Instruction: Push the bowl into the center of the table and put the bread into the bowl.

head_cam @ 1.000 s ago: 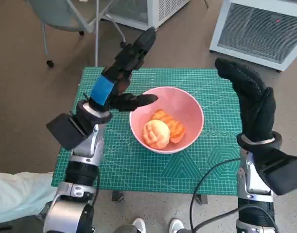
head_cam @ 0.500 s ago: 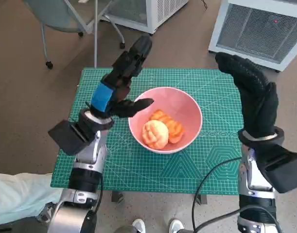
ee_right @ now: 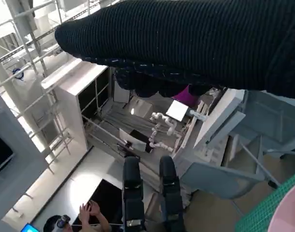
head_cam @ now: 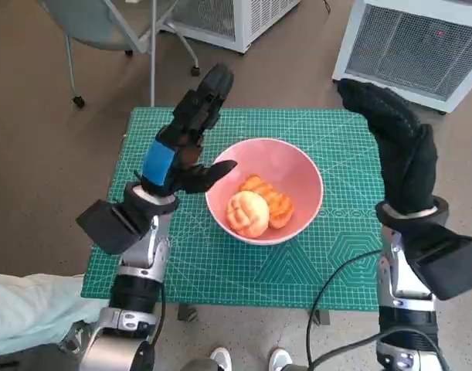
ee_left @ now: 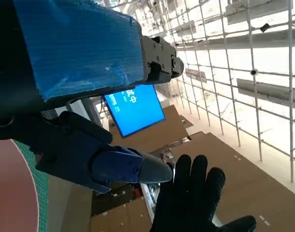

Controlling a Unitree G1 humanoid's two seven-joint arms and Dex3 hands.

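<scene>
Bread (head_cam: 259, 207) in bowl (head_cam: 297, 166), mid-table — left hand (head_cam: 181, 147) and right hand (head_cam: 394, 147) raised, both empty, fingers spread.

The left hand (head_cam: 191, 135) covers part of the pink bowl (head_cam: 296, 171) rim. One bread (head_cam: 248, 213) overlaps the other bread piece (head_cam: 276, 200) behind it. In the left wrist view, the bowl is only an edge sliver.

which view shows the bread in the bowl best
The head view: both pieces of bread lie fully visible inside the pink bowl near the middle of the green mat. The left wrist view catches only a pink sliver of the bowl's rim at its edge, no bread. The right wrist view shows only a pink corner of the bowl, no bread either.
</scene>
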